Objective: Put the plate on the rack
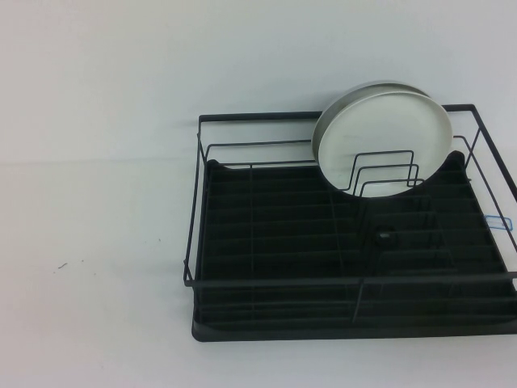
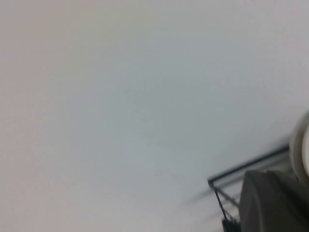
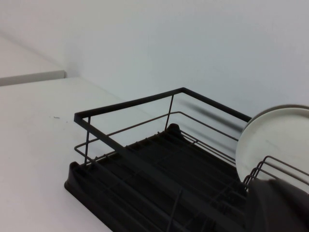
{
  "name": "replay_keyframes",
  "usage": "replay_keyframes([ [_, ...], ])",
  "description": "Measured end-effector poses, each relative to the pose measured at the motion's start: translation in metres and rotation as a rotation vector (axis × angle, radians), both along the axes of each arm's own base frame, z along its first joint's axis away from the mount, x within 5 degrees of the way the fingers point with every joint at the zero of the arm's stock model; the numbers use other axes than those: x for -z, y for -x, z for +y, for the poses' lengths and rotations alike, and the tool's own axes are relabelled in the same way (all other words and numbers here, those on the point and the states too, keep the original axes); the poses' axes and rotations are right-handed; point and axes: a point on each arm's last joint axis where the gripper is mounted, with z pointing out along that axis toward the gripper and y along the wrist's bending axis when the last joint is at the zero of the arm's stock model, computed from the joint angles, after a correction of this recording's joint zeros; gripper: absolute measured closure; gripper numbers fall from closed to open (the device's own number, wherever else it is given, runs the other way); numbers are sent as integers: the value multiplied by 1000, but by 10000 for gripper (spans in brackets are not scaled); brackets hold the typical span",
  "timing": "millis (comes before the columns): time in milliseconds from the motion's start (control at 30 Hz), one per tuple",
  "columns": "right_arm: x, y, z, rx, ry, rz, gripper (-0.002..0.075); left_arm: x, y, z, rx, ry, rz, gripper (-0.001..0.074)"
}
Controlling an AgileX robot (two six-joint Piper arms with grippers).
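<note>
The black wire rack point(image 1: 323, 281) with its ribbed drip tray point(image 1: 275, 242) stands on the right half of the white table. The glossy white plate point(image 1: 392, 141) stands on edge in the divider loops at the rack's far right, leaning back against a duller grey plate point(image 1: 338, 109). Neither arm shows in the high view. In the left wrist view my left gripper point(image 2: 273, 203) is a dark shut shape near the rack's corner bar point(image 2: 246, 166), with the plate's edge point(image 2: 301, 150) beyond. My right gripper point(image 3: 280, 205) is shut, holds nothing, and sits close in front of the plate point(image 3: 275, 135) and rack point(image 3: 130, 103).
The white table point(image 1: 97, 202) stretches to the left of the rack. A small blue loop point(image 1: 501, 222) hangs at the rack's right side. A pale wall rises behind the table.
</note>
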Motion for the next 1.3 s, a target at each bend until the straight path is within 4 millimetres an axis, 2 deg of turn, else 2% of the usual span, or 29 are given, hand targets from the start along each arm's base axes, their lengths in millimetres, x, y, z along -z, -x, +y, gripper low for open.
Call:
replay_keyframes([
  [233,0,0,0,0,0,0,708,-7,28,4,0,20,-158,735],
  [533,-1,1,-1,13,-1,-16,708,-7,29,4,3,30,-162,735],
  [733,-11,3,-21,261,-153,-85,708,-8,30,3,30,98,-153,735],
  [867,-16,6,-29,397,-195,-142,708,-3,27,5,-4,48,-145,735],
  [967,-16,6,-32,452,-189,-160,708,12,20,8,-56,35,-86,735],
  [1200,-16,4,-37,507,-160,-177,708,71,4,12,-128,-40,190,735],
  [1300,-15,4,-37,515,-155,-178,708,83,3,14,-152,-41,287,735],
])
